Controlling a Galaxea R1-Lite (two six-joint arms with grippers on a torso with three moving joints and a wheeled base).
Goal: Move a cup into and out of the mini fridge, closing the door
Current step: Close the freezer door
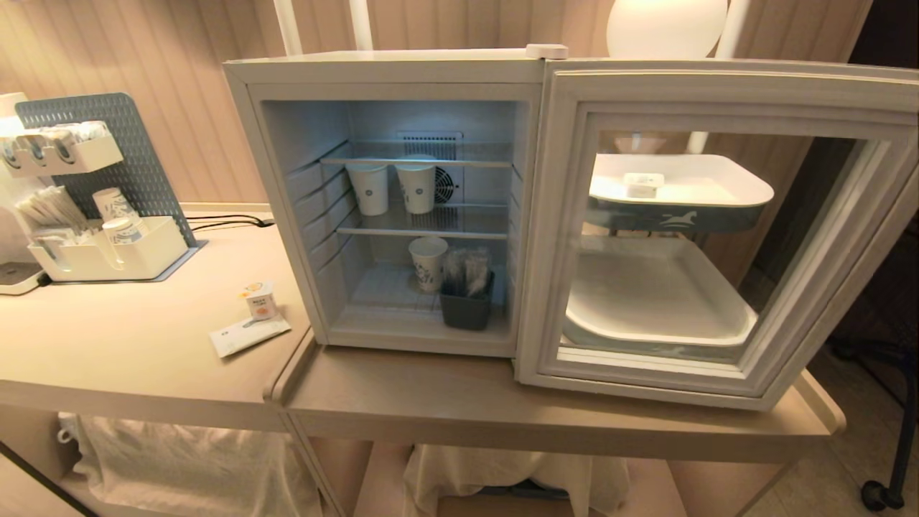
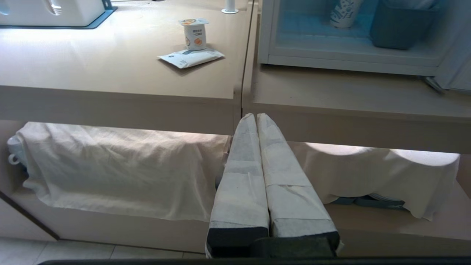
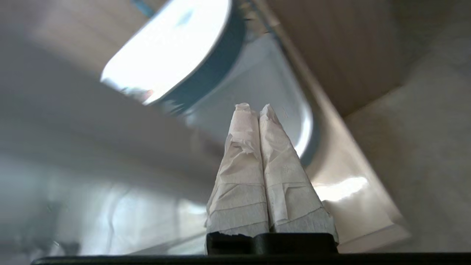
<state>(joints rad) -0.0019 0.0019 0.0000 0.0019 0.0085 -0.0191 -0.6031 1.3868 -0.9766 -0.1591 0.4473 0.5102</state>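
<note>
The cup (image 1: 260, 300), tiny and white with an orange label, stands on the left counter beside the mini fridge (image 1: 388, 72). The left wrist view shows the cup (image 2: 195, 34) upright behind a flat packet. The fridge's door (image 1: 718, 93) is swung wide open to the right, its glass facing me. My left gripper (image 2: 256, 116) is shut and empty, low in front of the counter edge, well short of the cup. My right gripper (image 3: 254, 107) is shut with nothing in it, pointing at blurred white trays. Neither arm shows in the head view.
Inside the fridge two paper cups (image 1: 393, 188) stand on the middle shelf, with a third (image 1: 428, 263) and a dark bin (image 1: 467, 305) on the floor. A white packet (image 1: 249, 334) lies by the cup. An organiser (image 1: 108, 251) stands far left. Stacked trays (image 1: 678, 188) show through the door glass.
</note>
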